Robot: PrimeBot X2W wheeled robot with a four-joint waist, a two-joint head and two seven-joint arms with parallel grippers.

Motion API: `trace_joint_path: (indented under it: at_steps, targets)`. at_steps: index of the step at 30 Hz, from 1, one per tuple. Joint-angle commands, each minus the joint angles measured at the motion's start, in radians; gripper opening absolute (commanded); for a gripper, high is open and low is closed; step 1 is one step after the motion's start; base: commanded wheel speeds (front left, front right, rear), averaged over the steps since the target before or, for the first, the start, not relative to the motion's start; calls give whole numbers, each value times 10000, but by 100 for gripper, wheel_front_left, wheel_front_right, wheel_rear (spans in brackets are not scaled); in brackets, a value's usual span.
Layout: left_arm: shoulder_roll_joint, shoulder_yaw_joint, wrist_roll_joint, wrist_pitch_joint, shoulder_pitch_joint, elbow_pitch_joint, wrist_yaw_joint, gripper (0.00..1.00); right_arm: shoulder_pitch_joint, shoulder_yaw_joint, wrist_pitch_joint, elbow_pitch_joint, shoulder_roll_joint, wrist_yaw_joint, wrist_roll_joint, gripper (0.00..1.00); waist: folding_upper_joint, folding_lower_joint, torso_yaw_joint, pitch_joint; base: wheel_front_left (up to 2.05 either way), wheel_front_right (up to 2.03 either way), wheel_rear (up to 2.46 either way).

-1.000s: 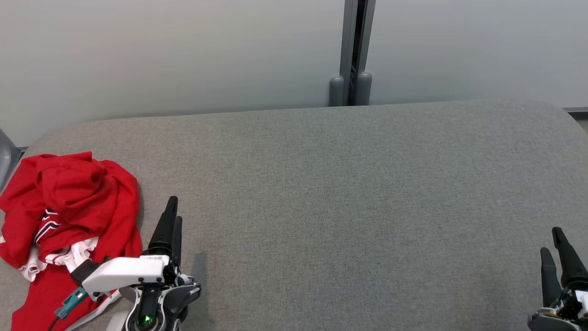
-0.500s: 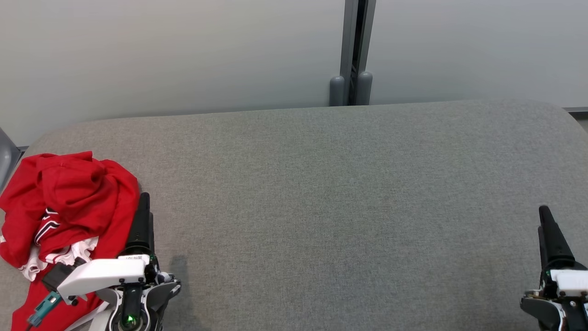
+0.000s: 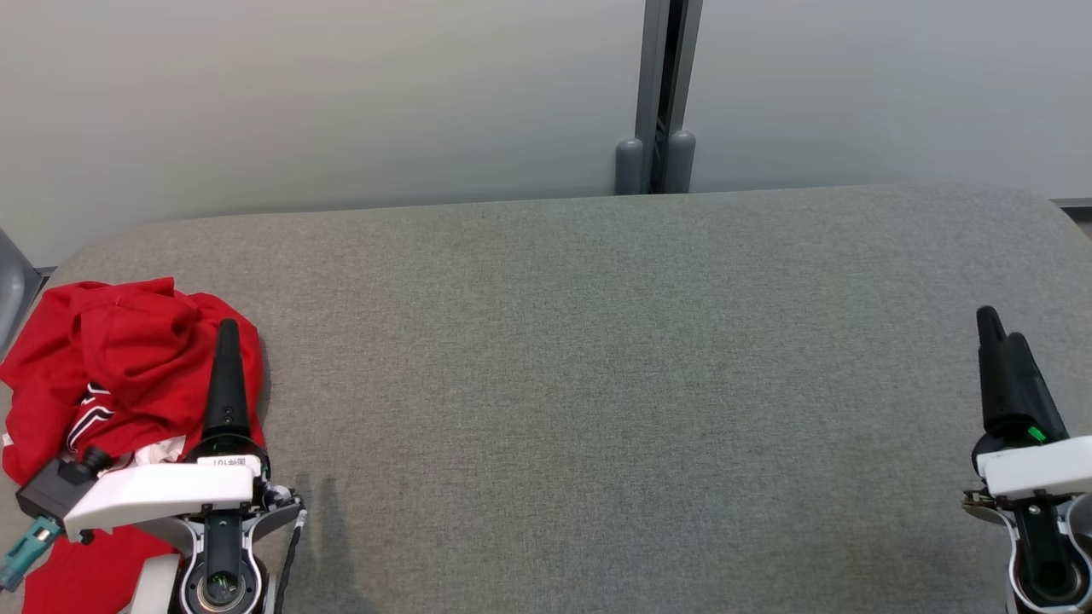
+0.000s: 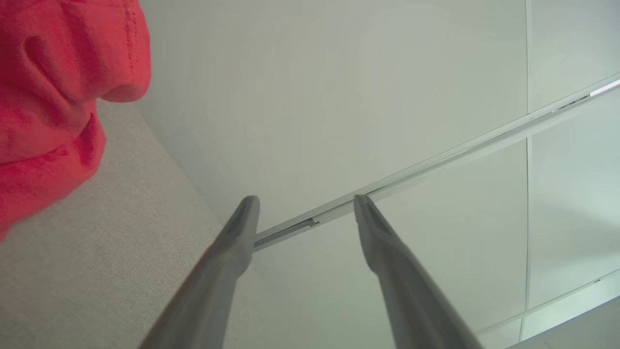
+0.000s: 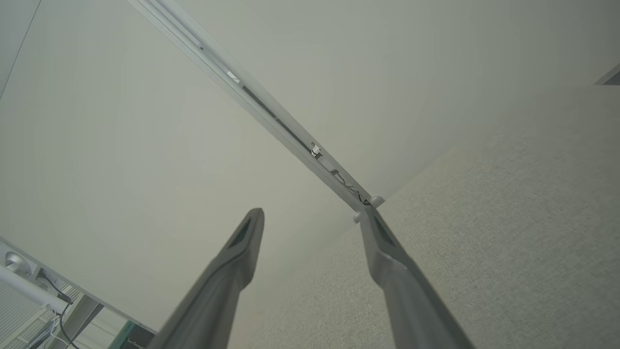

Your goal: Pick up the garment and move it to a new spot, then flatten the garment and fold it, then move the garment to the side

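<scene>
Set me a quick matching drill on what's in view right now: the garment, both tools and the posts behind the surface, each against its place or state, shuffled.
Things:
1. garment
2. left tool
3. right tool
4. grey posts

Places and states:
A. open, above the bare right end of the grey surface
B. red, crumpled in a heap at the left end
C. open, along the heap's right edge, nothing between its fingers
D. upright behind the far edge, near the middle

Pairs: 1-B, 2-C, 3-A, 4-D
</scene>
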Motion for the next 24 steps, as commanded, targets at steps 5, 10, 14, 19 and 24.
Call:
trace_joint_path:
  at_steps: [5,10,14,19,24]
  targets:
    - [60,113,1319,-153,-53,-822,-26,100,-444,383,-283,-584,-283,11,-1316,100,-1,0,9,26,0,0,0]
    - [64,-207,2715,-280,83,-1519,227,100,-511,643,-485,-930,-354,12,-2437,100,-1,0,8,47,0,0,0]
    - [69,-668,3884,-371,255,-1921,736,100,-478,815,-637,-1015,-354,12,-3154,100,-1,0,-2,54,0,0,0]
    - [74,-1358,5912,-488,478,-1738,1807,100,-388,1156,-823,-849,-355,13,-3934,100,-1,0,-16,52,0,0,0]
    - [135,-2006,7233,-595,569,-1665,2542,100,-354,1391,-1004,-774,-358,14,-4646,100,-1,0,-37,84,0,0,0]
